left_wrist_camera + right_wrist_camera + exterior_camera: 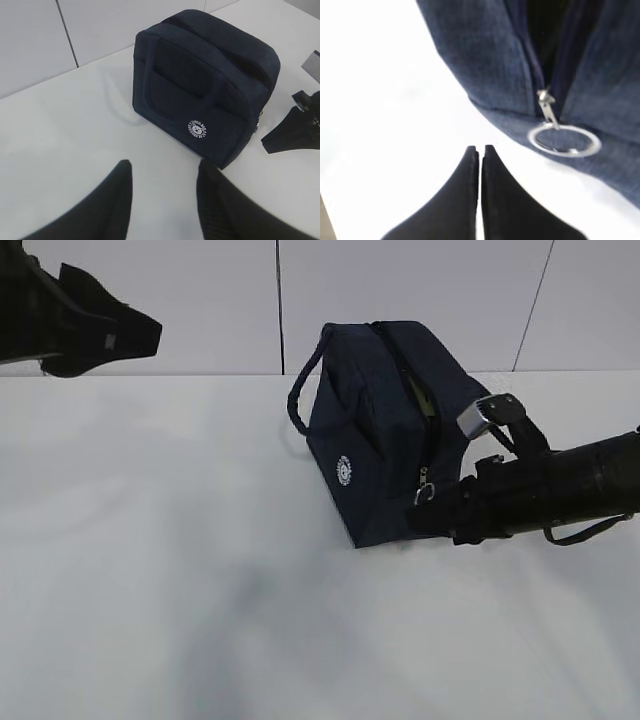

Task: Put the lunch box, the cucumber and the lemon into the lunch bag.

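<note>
Here the left gripper (162, 192) waits far left, fingers parted on nothing, clear of the work. The bag (385, 430) stands mid-counter, its zip part open, something pale green showing inside. The right gripper (481, 150), fingers pressed together and empty, sits just beside the ring pull (564, 140), likely to zip. The counter (150, 570) is plain white, pale panelled wall behind.

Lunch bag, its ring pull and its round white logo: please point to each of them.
lunch bag (200, 80), left wrist view, front panel.
ring pull (565, 141), right wrist view, silver ring's rim.
white logo (344, 470), exterior view, centre.
</note>
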Robot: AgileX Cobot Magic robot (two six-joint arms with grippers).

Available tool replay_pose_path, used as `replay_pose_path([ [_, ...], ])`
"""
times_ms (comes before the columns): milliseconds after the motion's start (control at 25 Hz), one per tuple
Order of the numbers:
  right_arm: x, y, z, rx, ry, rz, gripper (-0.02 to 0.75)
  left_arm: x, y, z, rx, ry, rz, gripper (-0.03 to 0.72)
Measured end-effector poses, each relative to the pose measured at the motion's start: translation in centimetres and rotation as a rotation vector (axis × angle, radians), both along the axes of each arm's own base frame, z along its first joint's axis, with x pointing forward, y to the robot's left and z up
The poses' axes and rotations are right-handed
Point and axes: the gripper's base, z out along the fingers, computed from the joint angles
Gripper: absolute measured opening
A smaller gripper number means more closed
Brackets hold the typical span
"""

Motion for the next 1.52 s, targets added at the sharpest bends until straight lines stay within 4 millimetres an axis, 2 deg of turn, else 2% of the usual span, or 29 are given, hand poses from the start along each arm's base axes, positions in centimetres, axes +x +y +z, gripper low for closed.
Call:
replay_pose_path([
  [120,0.0,-0.2,-0.2,-0.015,0.036,-0.031,0.006,0.0,0.0,0.0,0.0,0.0,0.0,0.308],
  [280,0.5,-0.9,-0.7,-0.066,0.089,-0.164,0.007,0.0,0.0,0.0,-0.001,-0.002,0.0,0.306],
  [360,0.6,-1.0,-0.7,-0.064,0.099,-0.176,0.036,0.0,0.0,0.0,-0.001,-0.002,0.0,0.305],
  [480,0.5,-0.8,-0.7,-0.049,0.105,-0.166,0.189,0.0,0.0,0.0,-0.002,-0.004,0.001,0.304],
  [600,0.6,-0.8,-0.5,-0.015,0.114,-0.195,0.405,0.0,0.0,0.1,-0.003,-0.006,0.001,0.302],
  [720,1.0,-0.7,-0.2,0.035,0.123,-0.25,0.486,0.0,0.0,0.1,-0.004,-0.006,0.001,0.302],
  [1040,1.5,-0.9,-0.1,0.091,0.128,-0.335,0.506,0.0,0.0,0.1,-0.005,-0.007,0.001,0.299],
  [1360,1.9,-0.6,-1.5,0.125,0.179,-0.348,0.506,0.1,0.0,0.1,-0.01,-0.016,0.003,0.299],
  [1520,2.1,-0.6,-1.4,0.128,0.174,-0.346,0.478,0.1,0.0,0.1,-0.01,-0.016,0.003,0.299],
])
